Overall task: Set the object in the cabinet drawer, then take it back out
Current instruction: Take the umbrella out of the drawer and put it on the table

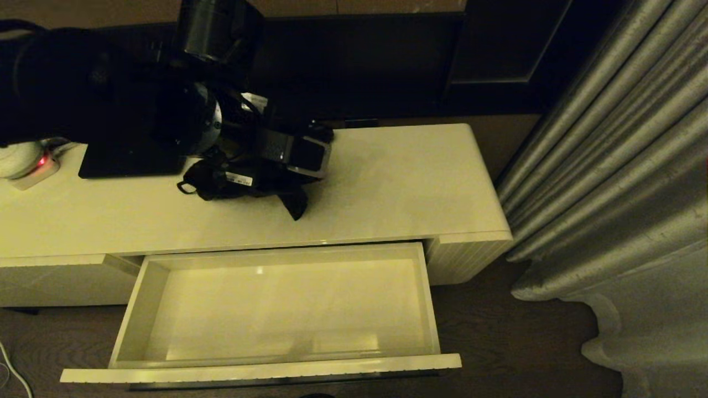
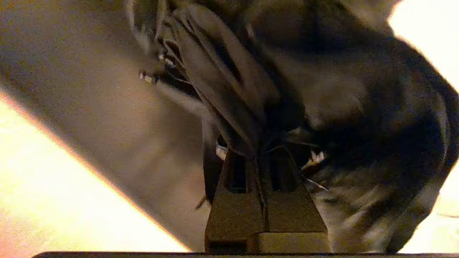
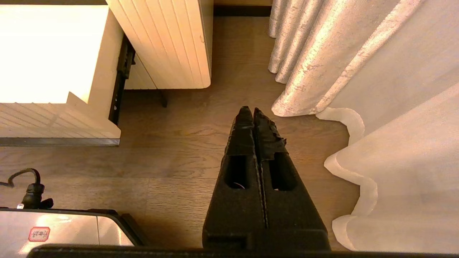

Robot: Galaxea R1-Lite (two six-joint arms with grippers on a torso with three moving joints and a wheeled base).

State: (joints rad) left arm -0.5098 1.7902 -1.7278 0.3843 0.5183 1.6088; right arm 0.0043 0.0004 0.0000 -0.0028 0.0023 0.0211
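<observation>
The black folding umbrella (image 1: pixel 238 185) lies bunched on the cream cabinet top (image 1: pixel 398 182), its wrist loop to the left. My left gripper (image 1: pixel 271 177) has come down on it from behind. In the left wrist view the fingers (image 2: pixel 233 200) are pressed together, and the fingertips are buried in folds of the umbrella's fabric (image 2: pixel 222 71). The cabinet drawer (image 1: pixel 276 354) stands pulled out below with nothing in its pale interior. My right gripper (image 3: pixel 252 111) is out of the head view. It hangs shut and holding nothing over the wooden floor, beside the drawer's ribbed front (image 3: pixel 53 120).
A flat black device (image 1: pixel 133 160) and a white item with a red light (image 1: pixel 33 163) sit at the cabinet's back left. Grey curtains (image 1: pixel 608 166) hang close on the right. The robot's base (image 3: pixel 53 229) and a cable (image 3: pixel 30 186) are on the floor.
</observation>
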